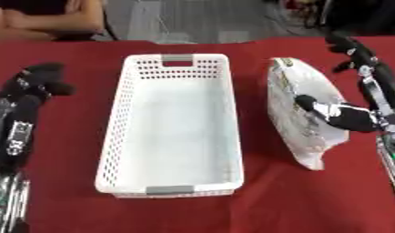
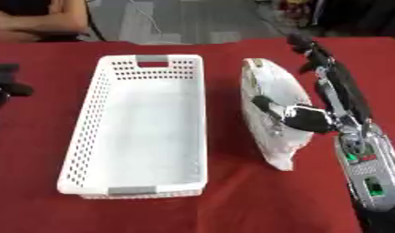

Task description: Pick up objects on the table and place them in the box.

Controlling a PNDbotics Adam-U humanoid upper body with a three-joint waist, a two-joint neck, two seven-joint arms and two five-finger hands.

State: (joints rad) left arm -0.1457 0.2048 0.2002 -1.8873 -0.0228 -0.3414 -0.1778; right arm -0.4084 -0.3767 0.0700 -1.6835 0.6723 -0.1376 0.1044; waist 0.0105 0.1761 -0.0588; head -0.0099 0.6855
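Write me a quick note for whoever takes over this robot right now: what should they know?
Right robot hand: open above the white bag, not yet gripping it; bag not lifted yet.
Left robot hand: idle over the red tablecloth, fingers open, holding nothing.
White basket: empty, left of the bag.
Done: nothing placed.
Left: lift the bag, put it in the basket.

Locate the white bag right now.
The white bag lies on the red tablecloth just right of the white basket, toward the view's right. The right hand is open above its right side.
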